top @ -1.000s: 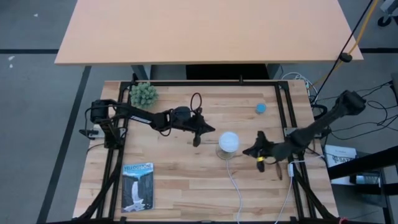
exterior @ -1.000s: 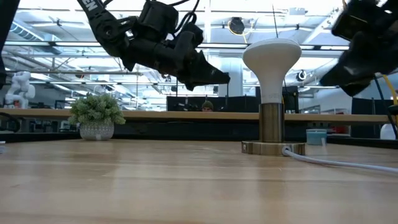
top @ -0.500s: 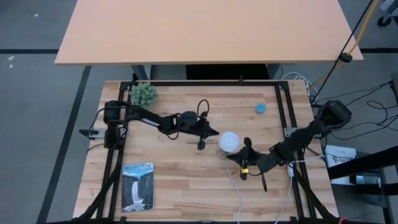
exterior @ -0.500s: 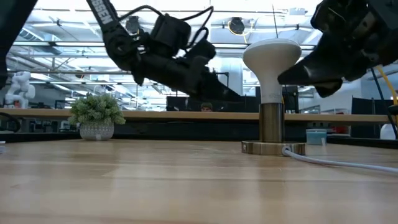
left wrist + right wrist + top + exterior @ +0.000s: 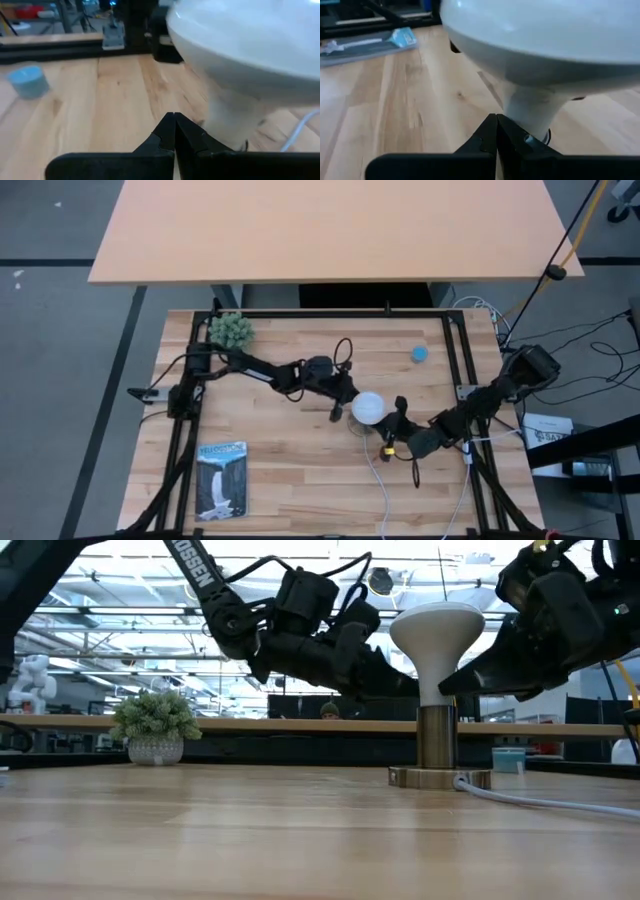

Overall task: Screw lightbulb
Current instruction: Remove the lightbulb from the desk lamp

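Note:
The white lightbulb stands upright in a grey socket on a round disc near the table's middle, its narrow base down in the socket. My left gripper is shut just left of it, its tips under the dome's rim and pointing at the bulb's neck. My right gripper is shut at the bulb's near right, its tips pointing at the neck. Neither shows contact.
A white cord runs from the disc to the near edge. A small potted plant stands at the far left, a small blue object at the far right, and a booklet at the near left.
Both shut grippers have come down and closed in on the bulb. The left one has gone toward the table's right edge. The right one has gone toward the left edge and turned at the wrist, most of it in the first half second. The bulb has kept still.

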